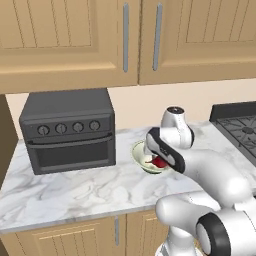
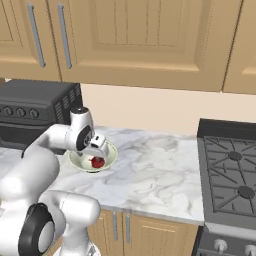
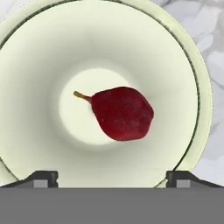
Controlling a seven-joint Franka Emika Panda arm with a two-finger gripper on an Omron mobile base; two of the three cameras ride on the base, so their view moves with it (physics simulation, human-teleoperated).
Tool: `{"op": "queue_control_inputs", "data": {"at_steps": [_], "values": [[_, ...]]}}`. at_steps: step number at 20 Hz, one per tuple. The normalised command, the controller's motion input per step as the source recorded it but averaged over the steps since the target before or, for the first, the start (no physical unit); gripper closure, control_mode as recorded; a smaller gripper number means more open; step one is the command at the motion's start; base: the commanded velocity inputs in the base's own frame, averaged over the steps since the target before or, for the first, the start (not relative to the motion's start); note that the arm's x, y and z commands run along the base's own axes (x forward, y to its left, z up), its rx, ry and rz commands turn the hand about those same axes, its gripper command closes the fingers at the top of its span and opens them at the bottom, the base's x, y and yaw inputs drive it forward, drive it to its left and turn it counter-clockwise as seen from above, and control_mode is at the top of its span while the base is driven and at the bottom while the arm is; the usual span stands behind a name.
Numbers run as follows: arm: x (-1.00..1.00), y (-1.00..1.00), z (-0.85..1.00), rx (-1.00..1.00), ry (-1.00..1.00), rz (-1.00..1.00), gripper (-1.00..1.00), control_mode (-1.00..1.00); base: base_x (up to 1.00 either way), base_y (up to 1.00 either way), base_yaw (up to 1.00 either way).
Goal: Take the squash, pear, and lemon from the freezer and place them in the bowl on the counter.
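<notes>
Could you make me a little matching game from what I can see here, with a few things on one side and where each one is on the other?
Things:
1. pear
2. bowl
3. toaster oven
4. gripper

Places or states:
A. stands on the counter under the wall cabinets
B. lies on its side in the bowl
C. open, right above the bowl
D. sits on the counter between the toaster oven and the stove

Pairs: 1-B, 2-D, 3-A, 4-C
</notes>
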Motion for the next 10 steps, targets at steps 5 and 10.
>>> {"op": "queue_control_inputs", "data": {"at_steps": [5,10], "values": [[-0.47,-0.03,0.21,0.0,-0.17,0.0,-1.0,-1.0,0.0,0.0,0.0],[-0.55,-0.06,0.2,0.0,-0.11,0.0,-1.0,-1.0,0.0,0.0,0.0]]}}
